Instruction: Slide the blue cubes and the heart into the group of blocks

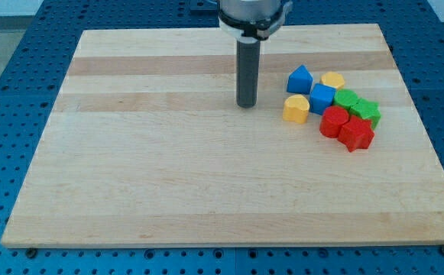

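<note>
My tip rests on the wooden board, to the left of the block cluster and apart from it. The yellow heart is the nearest block, right of the tip, touching the blue cube. A blue pointed block sits above the heart, beside a yellow block. Right of the cube lie a green block and a green star. Below them are a red block and a red star.
The board lies on a blue perforated table. The arm's grey body hangs over the board's top edge, above the tip.
</note>
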`<action>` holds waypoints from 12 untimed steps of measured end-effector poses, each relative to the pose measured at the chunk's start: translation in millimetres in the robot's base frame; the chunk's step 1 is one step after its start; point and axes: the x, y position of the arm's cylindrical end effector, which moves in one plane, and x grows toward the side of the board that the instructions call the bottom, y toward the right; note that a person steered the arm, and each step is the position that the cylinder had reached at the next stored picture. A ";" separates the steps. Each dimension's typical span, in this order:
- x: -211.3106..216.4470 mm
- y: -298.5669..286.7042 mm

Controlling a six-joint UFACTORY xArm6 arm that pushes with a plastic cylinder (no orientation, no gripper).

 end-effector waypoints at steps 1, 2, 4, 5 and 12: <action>9.3 10.3; 9.7 14.3; 14.6 40.5; 15.9 45.1; -70.6 59.8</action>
